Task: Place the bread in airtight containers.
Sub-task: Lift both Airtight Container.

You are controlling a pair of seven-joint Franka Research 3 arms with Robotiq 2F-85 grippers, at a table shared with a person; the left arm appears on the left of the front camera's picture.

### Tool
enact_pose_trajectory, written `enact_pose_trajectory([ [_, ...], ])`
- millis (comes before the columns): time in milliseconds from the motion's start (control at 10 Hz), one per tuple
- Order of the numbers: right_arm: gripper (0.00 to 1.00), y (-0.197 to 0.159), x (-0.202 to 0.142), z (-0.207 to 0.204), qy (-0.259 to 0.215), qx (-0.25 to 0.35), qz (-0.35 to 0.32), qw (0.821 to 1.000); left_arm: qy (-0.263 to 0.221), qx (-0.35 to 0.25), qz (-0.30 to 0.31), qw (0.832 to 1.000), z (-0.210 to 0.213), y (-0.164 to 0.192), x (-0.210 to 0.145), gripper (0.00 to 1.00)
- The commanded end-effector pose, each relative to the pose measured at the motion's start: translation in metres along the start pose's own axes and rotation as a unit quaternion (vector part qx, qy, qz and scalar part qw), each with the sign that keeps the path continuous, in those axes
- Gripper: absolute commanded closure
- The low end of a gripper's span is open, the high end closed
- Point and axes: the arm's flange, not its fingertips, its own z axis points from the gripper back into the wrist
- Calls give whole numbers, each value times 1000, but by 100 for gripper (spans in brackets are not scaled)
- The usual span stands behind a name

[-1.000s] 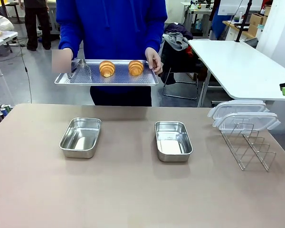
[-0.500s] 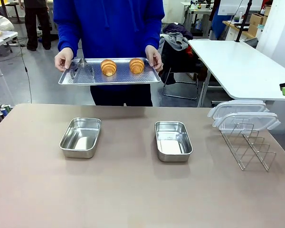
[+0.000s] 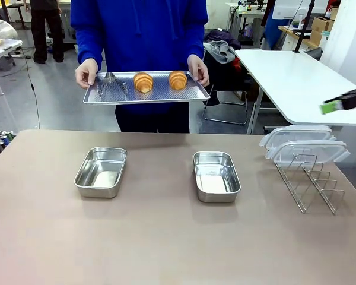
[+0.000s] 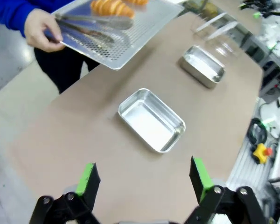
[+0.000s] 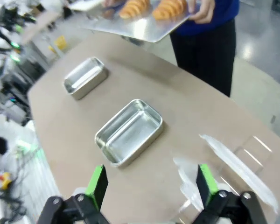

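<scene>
Two golden bread rolls (image 3: 143, 82) (image 3: 178, 80) lie on a perforated metal tray (image 3: 166, 94) that a person in blue holds above the table's far edge. Two empty steel airtight containers (image 3: 101, 172) (image 3: 216, 176) sit side by side on the table, without lids. My left gripper (image 4: 142, 179) hovers open above the table, short of the nearer container (image 4: 151, 120), with the bread (image 4: 113, 7) beyond. My right gripper (image 5: 151, 184) is open to the right of the other container (image 5: 129, 131), with the rolls (image 5: 135, 7) farther off. Its tip (image 3: 343, 101) shows at the right edge of the front view.
Metal tongs (image 3: 110, 84) lie on the tray's left part by the person's hand (image 3: 86, 72). Clear plastic lids (image 3: 299, 142) rest on a wire rack (image 3: 311, 184) at the table's right. A white table (image 3: 296, 83) stands behind on the right.
The person has shifted the tray with the rolls a little to the right. My right gripper's tip has come farther into the front view from the right edge.
</scene>
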Motion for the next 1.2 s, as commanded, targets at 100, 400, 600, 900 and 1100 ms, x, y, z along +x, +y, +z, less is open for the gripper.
enact_pose_trajectory([
  [100,0,58,46,-92,93,-116,-98,984,103,50,62,991,-53,-16,59,0],
  [400,0,81,53,-164,151,-217,-170,949,178,115,193,958,-116,-19,73,0],
  [600,0,81,55,-170,151,-211,-219,941,182,134,232,946,-140,-12,69,0],
  [900,0,80,35,-174,135,-217,-143,956,177,121,183,959,-130,-19,62,0],
  [1100,0,88,38,-200,181,-245,-195,932,213,147,219,941,-176,-14,53,0],
])
